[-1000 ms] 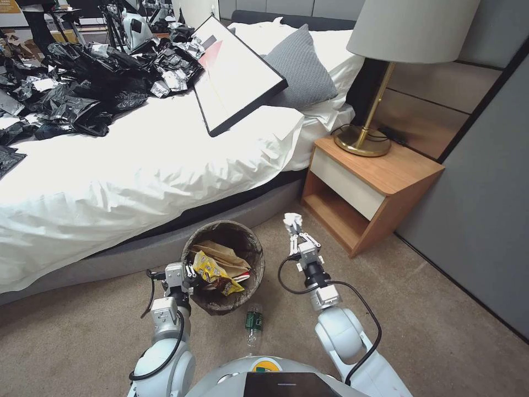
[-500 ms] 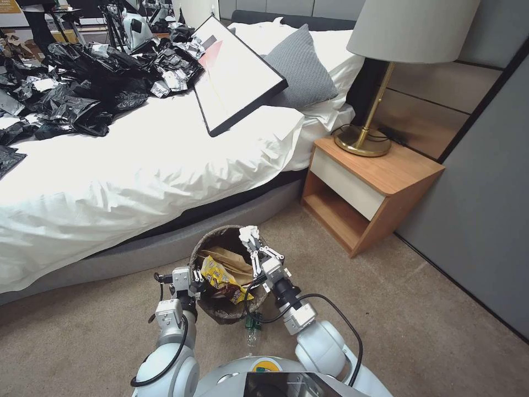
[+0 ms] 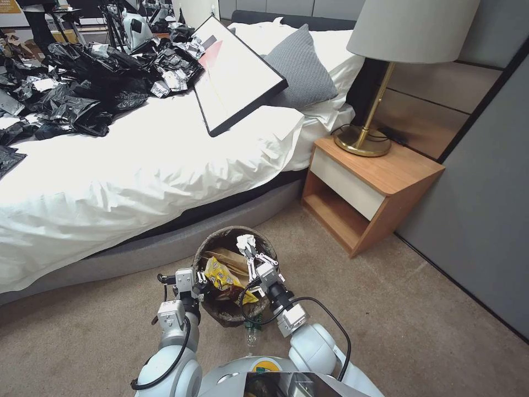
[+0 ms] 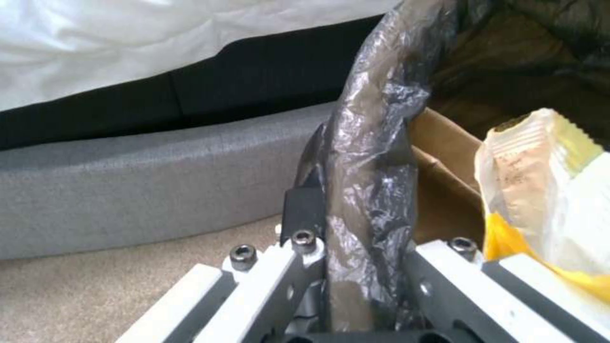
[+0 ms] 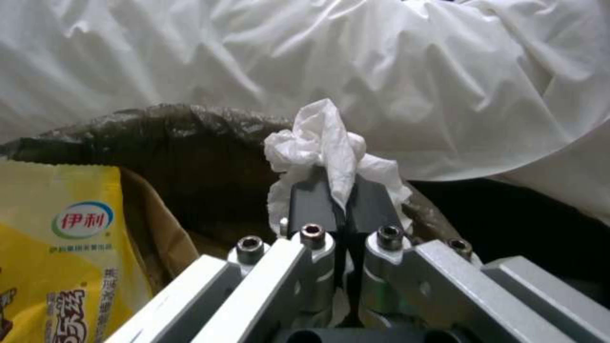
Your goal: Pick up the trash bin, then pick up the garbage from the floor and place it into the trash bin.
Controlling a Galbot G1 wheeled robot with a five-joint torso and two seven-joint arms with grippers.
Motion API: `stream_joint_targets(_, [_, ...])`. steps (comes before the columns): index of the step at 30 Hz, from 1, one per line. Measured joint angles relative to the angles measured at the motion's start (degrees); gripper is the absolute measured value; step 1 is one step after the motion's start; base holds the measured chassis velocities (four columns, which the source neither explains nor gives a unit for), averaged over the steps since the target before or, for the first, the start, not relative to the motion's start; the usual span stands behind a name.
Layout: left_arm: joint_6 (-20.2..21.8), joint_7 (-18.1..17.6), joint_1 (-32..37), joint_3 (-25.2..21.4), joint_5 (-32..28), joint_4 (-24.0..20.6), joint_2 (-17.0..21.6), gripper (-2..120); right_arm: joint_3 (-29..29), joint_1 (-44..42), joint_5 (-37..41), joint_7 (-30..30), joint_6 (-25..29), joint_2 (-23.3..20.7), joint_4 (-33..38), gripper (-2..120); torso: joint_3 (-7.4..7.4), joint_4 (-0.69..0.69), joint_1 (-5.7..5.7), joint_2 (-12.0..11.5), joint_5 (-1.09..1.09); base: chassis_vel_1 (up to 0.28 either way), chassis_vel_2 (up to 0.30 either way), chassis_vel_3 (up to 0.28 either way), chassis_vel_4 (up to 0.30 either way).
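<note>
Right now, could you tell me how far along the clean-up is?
Done: the left tool grips the trash bin by its rim; a yellow packet and paper bag lie inside. In hand: the right tool holds a white tissue over the bin. Left: the green bottle on the carpet.

The trash bin [image 3: 234, 275] has a dark brown-black bag over its rim. Inside is a yellow snack packet [image 3: 223, 277] with brown marks and a tan paper bag [image 3: 230, 257]. The tissue [image 5: 324, 143] is white. The right tool [image 5: 337, 202] has black fingers and silver-white metal. A small green bottle [image 3: 253, 322] lies on the beige carpet [image 3: 413, 320]. The bed [image 3: 138, 165] is white with a grey base. The pillow [image 3: 300, 69] is grey. The nightstand [image 3: 369, 190] is brown wood with a white drawer. The lamp [image 3: 386, 66] is gold with a pale grey shade.
</note>
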Motion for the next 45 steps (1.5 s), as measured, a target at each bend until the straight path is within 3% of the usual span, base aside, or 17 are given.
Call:
stream_joint_targets(6, [0.02, -0.06, 0.04, -0.02, -0.11, -0.13, -0.09, 0, -0.14, 0.02, 0.06, 0.72, -0.32, 0.31, -0.79, -1, 0.0, 0.0, 0.0, 0.0, 0.0, 0.0, 0.0, 0.0, 0.0])
stream_joint_targets(26, [-0.03, -0.1, -0.33, 0.16, -0.53, 0.18, -0.25, 0, 0.11, -0.56, -1.92, 0.96, -0.28, 0.58, -1.15, 68, 0.0, 0.0, 0.0, 0.0, 0.0, 0.0, 0.0, 0.0, 0.0])
stream_joint_targets(28, [-0.04, -0.1, -0.35, 0.11, -0.59, 0.19, -0.25, 0, 0.12, -0.57, -2.04, 0.99, -0.28, 0.65, -1.15, 80, 0.0, 0.0, 0.0, 0.0, 0.0, 0.0, 0.0, 0.0, 0.0])
stream_joint_targets(35, [-0.08, -0.12, -0.45, 0.05, -0.61, 0.33, -0.34, 0, 0.11, -0.87, -2.42, 1.01, -0.26, 0.68, -1.05, 99, 0.0, 0.0, 0.0, 0.0, 0.0, 0.0, 0.0, 0.0, 0.0])
stream_joint_targets(45, [-0.09, -0.16, -0.57, -0.11, -0.81, 0.29, -0.34, 0, 0.26, -1.72, -2.32, 0.98, -1.83, -0.1, 0.41, 100, 0.0, 0.0, 0.0, 0.0, 0.0, 0.0, 0.0, 0.0, 0.0])
